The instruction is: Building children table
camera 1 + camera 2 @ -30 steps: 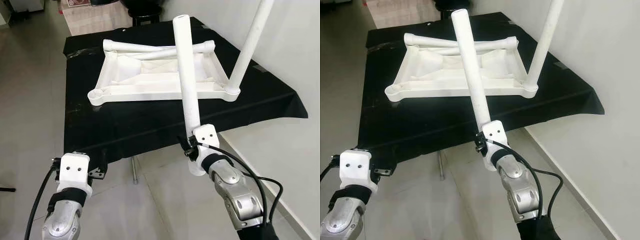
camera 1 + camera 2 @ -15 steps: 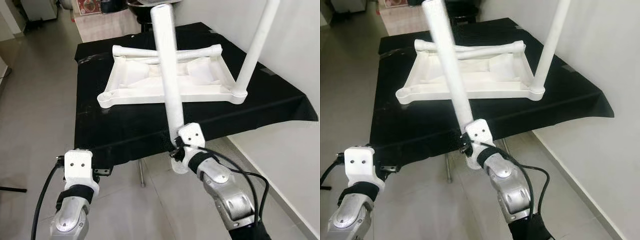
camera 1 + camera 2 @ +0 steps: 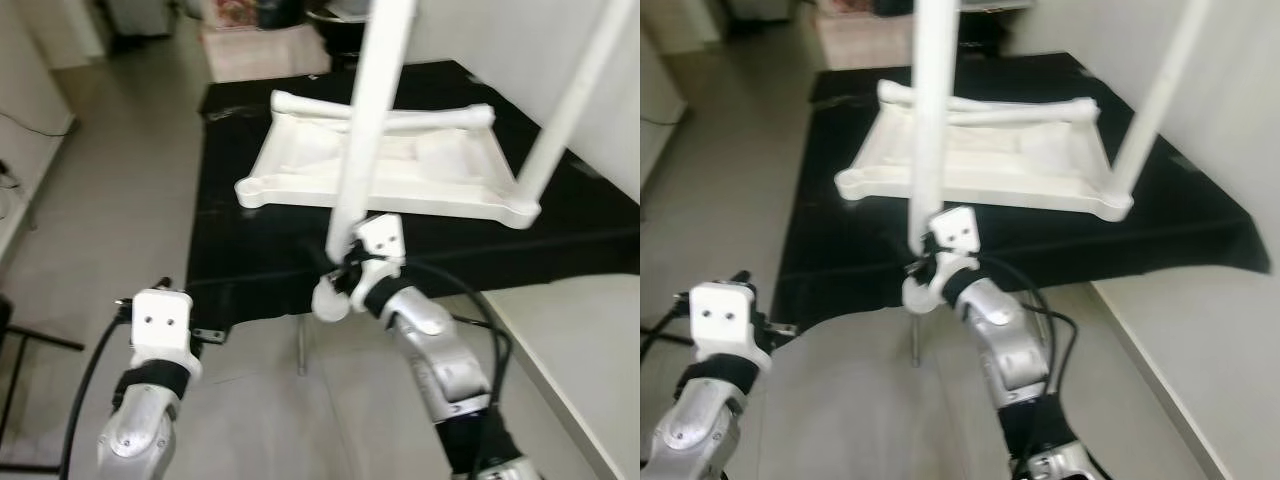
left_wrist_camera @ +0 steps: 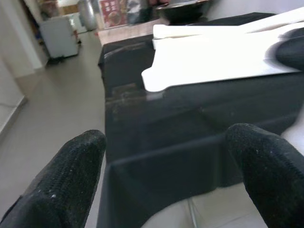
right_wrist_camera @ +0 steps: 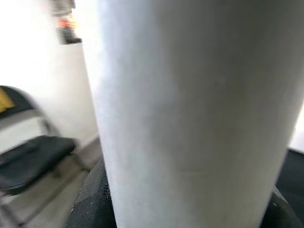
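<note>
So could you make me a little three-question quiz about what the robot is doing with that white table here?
1. True or false: the right gripper holds a white table leg.
2. How many legs already stand fixed in the upside-down tabletop? A) none B) one C) three
3. The left gripper is ____ and holds nothing.

Key: 1 true. 2 B, the fitted leg at the near right corner. 3 open, its fingers spread before the black table cloth.

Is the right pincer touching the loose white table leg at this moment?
Touching. In the right wrist view the white table leg sits between the right pincer's fingers; in the left eye view the right pincer clamps the leg near its lower end.
</note>
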Tool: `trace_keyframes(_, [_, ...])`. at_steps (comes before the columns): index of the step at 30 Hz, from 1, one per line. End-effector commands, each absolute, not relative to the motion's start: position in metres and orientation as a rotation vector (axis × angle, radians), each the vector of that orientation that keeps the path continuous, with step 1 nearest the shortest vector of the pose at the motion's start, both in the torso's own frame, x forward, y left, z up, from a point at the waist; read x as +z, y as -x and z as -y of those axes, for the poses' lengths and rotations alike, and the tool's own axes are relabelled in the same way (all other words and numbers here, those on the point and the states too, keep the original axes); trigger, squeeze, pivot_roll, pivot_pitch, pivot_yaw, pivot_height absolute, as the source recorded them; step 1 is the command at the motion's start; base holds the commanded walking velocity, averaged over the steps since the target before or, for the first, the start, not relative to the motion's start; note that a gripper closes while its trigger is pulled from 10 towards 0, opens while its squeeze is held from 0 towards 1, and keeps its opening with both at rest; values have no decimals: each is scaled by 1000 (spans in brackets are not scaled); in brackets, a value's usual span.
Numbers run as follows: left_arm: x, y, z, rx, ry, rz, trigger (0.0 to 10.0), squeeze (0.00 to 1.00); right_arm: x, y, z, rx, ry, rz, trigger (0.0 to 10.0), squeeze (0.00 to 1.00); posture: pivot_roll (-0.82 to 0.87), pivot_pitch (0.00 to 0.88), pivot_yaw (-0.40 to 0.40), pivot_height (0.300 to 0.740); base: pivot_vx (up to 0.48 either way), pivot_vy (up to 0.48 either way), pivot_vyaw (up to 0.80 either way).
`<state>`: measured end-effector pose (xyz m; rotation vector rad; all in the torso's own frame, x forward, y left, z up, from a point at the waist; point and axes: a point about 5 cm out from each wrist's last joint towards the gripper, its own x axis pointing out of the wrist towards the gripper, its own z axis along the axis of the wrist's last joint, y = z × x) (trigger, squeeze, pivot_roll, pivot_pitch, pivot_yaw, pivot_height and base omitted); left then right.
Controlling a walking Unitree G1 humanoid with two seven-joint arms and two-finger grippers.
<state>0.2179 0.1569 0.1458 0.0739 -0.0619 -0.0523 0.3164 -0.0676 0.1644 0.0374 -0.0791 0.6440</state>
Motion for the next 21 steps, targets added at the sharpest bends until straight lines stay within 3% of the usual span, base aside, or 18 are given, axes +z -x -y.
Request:
trace_keyframes(1, [142, -218, -160, -63, -105, 53, 10000, 0, 167, -321, 68, 625, -43, 92, 10000, 0, 12, 48, 20, 740, 0, 0, 794])
trace_keyframes(9, [146, -238, -155, -138, -101, 65, 10000, 0, 165, -329, 72, 590, -55, 81, 10000, 0, -11, 32, 30, 740, 0, 0, 794])
trace_keyframes(12, [146, -240, -157, -134, -62, 66, 10000, 0, 162, -332, 74, 566, -66, 62, 10000, 0, -14, 29, 27, 740, 0, 0, 0])
trace_keyframes(21, [147, -237, -161, -124, -7, 80, 10000, 0, 161, -337, 78, 528, -104, 49, 10000, 0, -7, 22, 26, 740, 384, 0, 0])
